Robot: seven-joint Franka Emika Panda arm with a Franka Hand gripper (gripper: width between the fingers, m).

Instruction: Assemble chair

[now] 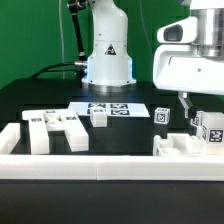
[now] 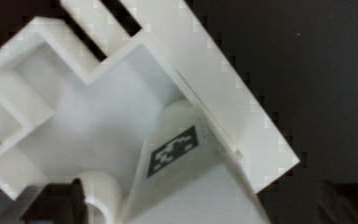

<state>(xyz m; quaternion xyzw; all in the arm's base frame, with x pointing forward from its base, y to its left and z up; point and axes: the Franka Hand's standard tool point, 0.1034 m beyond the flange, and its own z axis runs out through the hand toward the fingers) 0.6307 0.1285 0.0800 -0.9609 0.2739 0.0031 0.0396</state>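
Note:
The chair is in loose white tagged pieces. In the exterior view a blocky piece lies at the left, and a small block and a small cube sit mid-table. A low piece and a tagged piece lie at the right. My gripper hangs just above these right-hand pieces. In the wrist view a hollow white piece and a tagged block show close up. My gripper looks open, with a dark finger at one side of the block, and it holds nothing.
The marker board lies flat in the middle behind the parts. The long white border wall runs along the front. The robot's base stands at the back centre.

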